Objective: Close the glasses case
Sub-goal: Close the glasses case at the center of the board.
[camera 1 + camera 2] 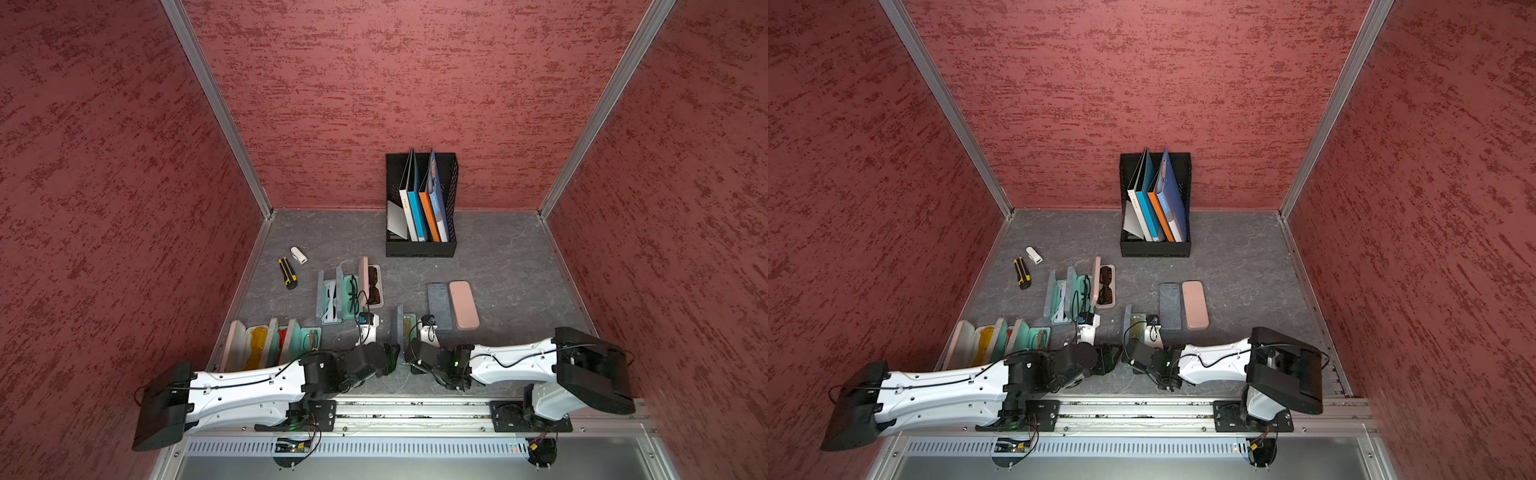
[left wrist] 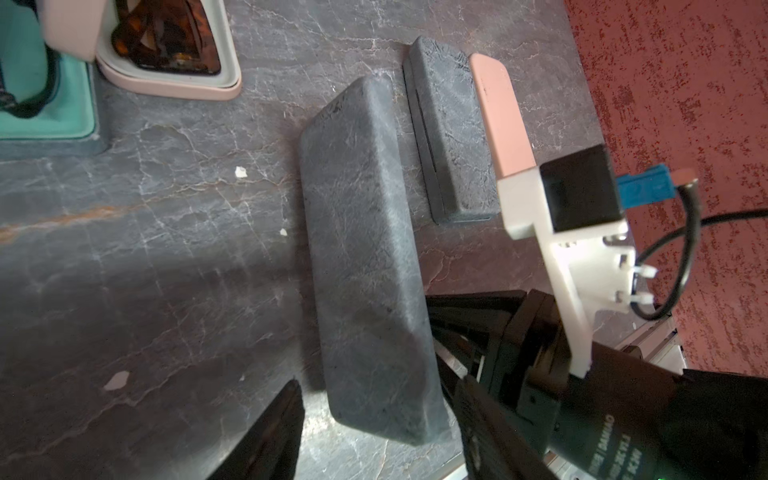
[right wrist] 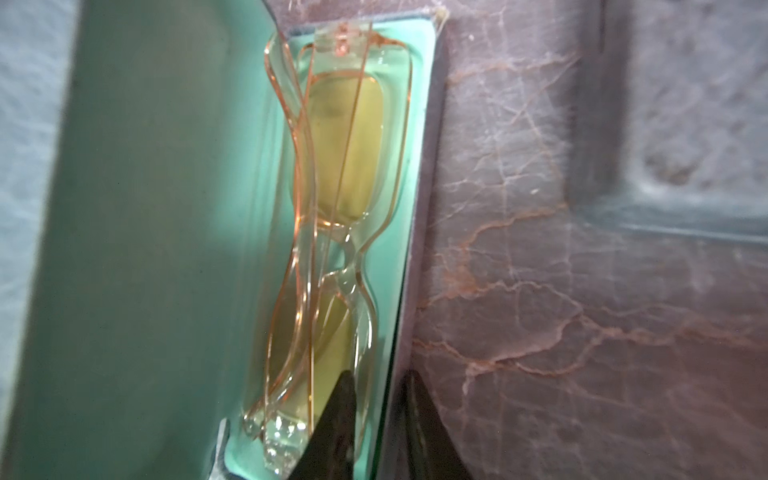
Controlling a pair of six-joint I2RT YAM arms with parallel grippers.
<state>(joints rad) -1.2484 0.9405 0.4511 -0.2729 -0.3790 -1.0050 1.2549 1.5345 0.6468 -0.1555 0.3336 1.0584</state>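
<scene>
One grey glasses case [image 1: 408, 328] open, front centre of table [image 1: 498, 257]. Left gripper [image 2: 378, 386] open, fingers [image 2: 270, 432] astride upright lid [image 2: 365, 249]. Right gripper [image 3: 379, 399] astride base rim [image 3: 417, 199] beside yellow glasses [image 3: 353, 137]; gripping or not, cannot tell.

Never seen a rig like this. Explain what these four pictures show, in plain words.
Two robot arms, left and right, sit on a rail at the table's near edge. Both top views look down from overhead; each wrist view comes from a camera on one arm. On the table: open glasses cases, a closed grey case and pink case, a file box, a utility knife. The left gripper stands open around the half-open case's grey lid; the right gripper straddles its rim, beside yellow glasses.
</scene>
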